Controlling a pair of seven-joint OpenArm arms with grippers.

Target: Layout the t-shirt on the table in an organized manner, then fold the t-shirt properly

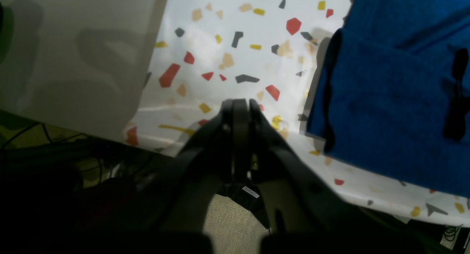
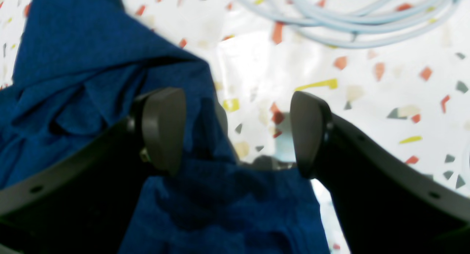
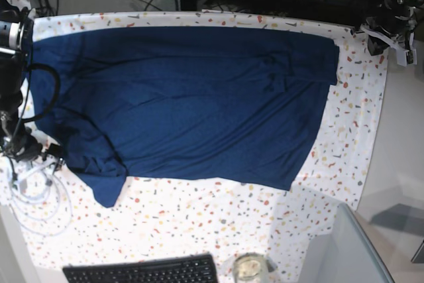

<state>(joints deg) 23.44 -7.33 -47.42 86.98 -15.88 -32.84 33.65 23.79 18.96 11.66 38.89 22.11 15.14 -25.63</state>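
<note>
Right gripper [image 2: 235, 136] jaws apart, empty; t-shirt [image 2: 91, 100] bunched under its left finger, on the table [image 2: 367, 100]. Left gripper [image 1: 240, 109] closed, clear. Risk: snagging the cables [image 2: 349, 22] ahead, or pinching several layers.

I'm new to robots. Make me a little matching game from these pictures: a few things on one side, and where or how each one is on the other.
Things:
1. t-shirt
2. keyboard
3. cables
4. left gripper

States:
A. fingers shut, holding nothing
B. black, at the table's near edge
C. pale loops on the table
D. dark blue, spread across the table

Pairs: 1-D, 2-B, 3-C, 4-A
</note>
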